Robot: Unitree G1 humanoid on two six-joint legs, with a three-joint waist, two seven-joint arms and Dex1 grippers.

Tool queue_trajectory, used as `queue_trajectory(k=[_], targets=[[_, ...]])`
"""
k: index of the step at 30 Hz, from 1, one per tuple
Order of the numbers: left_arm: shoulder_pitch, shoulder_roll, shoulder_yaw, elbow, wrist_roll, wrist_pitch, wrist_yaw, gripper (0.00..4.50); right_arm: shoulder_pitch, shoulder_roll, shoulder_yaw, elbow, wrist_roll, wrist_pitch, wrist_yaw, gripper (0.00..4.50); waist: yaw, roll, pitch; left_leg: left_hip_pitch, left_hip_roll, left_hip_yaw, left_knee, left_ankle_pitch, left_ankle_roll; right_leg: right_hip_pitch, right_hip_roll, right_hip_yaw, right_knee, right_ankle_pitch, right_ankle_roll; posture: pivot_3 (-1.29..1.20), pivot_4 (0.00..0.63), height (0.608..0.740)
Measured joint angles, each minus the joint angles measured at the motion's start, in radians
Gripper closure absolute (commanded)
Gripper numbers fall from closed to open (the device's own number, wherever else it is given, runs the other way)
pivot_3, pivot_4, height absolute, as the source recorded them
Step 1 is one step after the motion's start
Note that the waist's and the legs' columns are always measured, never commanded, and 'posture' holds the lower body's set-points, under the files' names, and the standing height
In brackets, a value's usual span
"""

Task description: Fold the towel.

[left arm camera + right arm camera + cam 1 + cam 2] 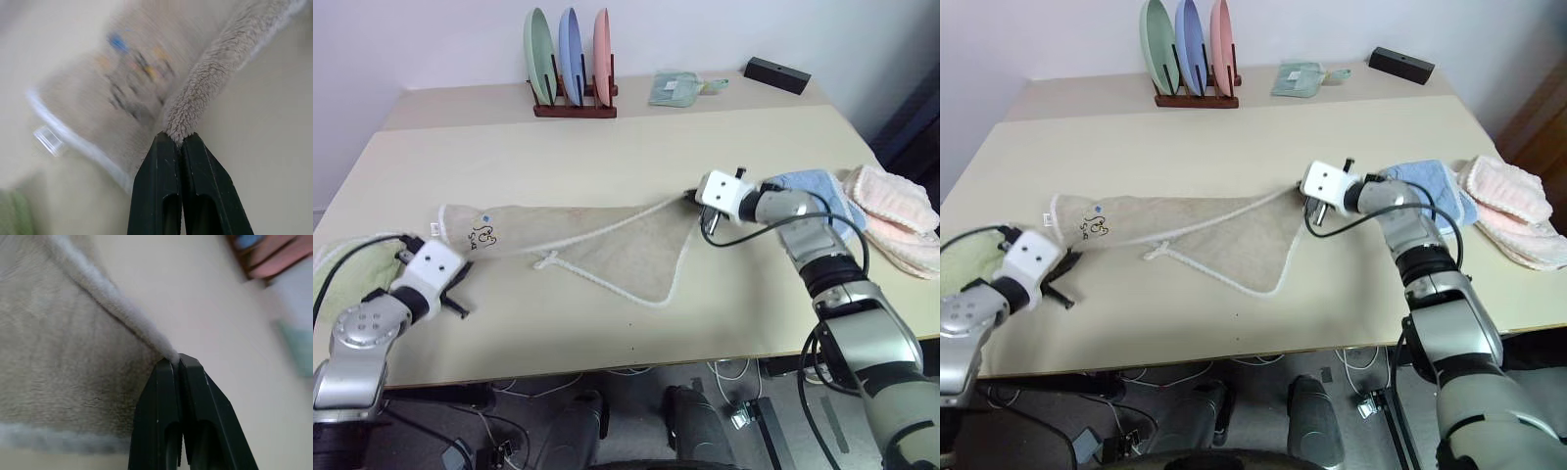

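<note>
Black fingers of the left claw (180, 139) sit nearest, pinched tight on a plush fold of the towel (607, 245), with the embroidered mark and blue dot (484, 233) just beyond them. Across the cloth, the right claw (175, 361) is likewise clamped, on the white corded edging at the opposite end. Between the two the towel runs stretched, its long axis from about 8 o'clock at the left claw to 2 o'clock at the right claw, and a loose triangular flap hangs toward 6 o'clock onto the pale surface (607, 147). As I judge it, the fold depends on this span: each arm holds its own end, neither nearer the middle. Fabric is thick beige terry, soft and limp, so it should sag rather than hold a crease. At 3 o'clock lie blue (808, 186) and pink folded towels (901, 220); at 9 o'clock a green one (352, 269); a plate rack (573, 69) stands at 12 o'clock.
</note>
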Motion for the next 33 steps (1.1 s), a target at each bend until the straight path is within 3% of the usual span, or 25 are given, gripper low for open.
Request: queue_trajectory(k=[6, 8, 11, 15, 20, 23, 28, 33], targets=[[-0.617, -0.013, -0.016, 0.334, 0.012, -0.075, 0.145, 4.5, -0.314, -0.054, -0.037, 0.109, -0.051, -0.041, -0.177, 4.43, -0.003, -0.003, 0.003, -0.001, -0.002, -0.001, 0.0, 0.005, -0.009, -0.003, 0.0, 0.0, 0.005, 0.001, -0.001, 0.0, 0.15, 0.74], [-0.736, -0.012, -0.017, 0.414, 0.012, -0.125, 0.167, 4.5, -0.359, -0.08, -0.049, 0.113, -0.051, -0.062, -0.191, 4.43, -0.011, -0.003, 0.003, 0.0, -0.002, 0.004, -0.002, 0.003, -0.008, -0.004, 0.0, 0.0, 0.003, 0.001, -0.001, 0.0, 0.15, 0.74], [-0.793, 0.0, -0.015, 0.474, 0.0, -0.151, 0.141, 4.5, -0.361, -0.089, -0.063, 0.103, -0.029, -0.077, -0.135, 4.43, -0.036, -0.003, 0.003, -0.001, -0.001, 0.01, -0.001, -0.001, -0.004, -0.006, -0.002, 0.0, 0.003, 0.001, 0.0, 0.0, 0.15, 0.74], [-0.67, 0.029, -0.019, 0.424, -0.042, -0.139, 0.023, 4.5, -0.257, -0.118, -0.087, -0.013, 0.046, -0.056, 0.022, 4.43, -0.06, -0.003, 0.003, -0.001, 0.0, 0.013, -0.001, -0.002, -0.002, -0.01, -0.002, 0.003, 0.005, 0.001, 0.001, 0.0, 0.15, 0.74], [-0.246, 0.062, -0.003, 0.168, -0.132, 0.0, -0.129, 4.5, 0.094, -0.188, -0.094, -0.392, 0.2, 0.127, 0.284, 4.43, -0.058, -0.002, 0.003, -0.002, 0.007, 0.015, 0.001, -0.005, -0.001, -0.012, 0.0, 0.004, 0.006, 0.001, 0.001, 0.0, 0.15, 0.74], [-0.087, 0.081, 0.024, 0.043, -0.18, 0.072, -0.185, 4.5, 0.239, -0.217, -0.089, -0.553, 0.261, 0.266, 0.378, 4.43, -0.045, -0.002, 0.005, -0.003, 0.007, 0.016, 0.003, -0.007, 0.004, -0.013, 0.0, 0.005, 0.007, 0.003, -0.001, 0.0, 0.15, 0.74], [0.293, 0.153, 0.18, -0.181, -0.244, 0.177, -0.32, 4.5, 0.493, -0.425, -0.175, -0.9, 0.459, 0.571, 0.549, 4.43, -0.022, -0.001, 0.005, 0.001, 0.008, 0.018, 0.003, -0.009, 0.005, -0.009, 0.0, 0.005, 0.005, 0.002, -0.001, 0.0, 0.15, 0.74], [0.403, 0.169, 0.272, -0.297, -0.335, 0.265, -0.407, 4.5, 0.587, -0.514, -0.22, -1.032, 0.565, 0.711, 0.631, 4.43, 0.003, -0.001, 0.005, 0.002, 0.013, 0.021, 0.008, -0.009, 0.005, -0.003, 0.001, 0.002, 0.003, 0.001, -0.006, 0.0, 0.15, 0.74]])
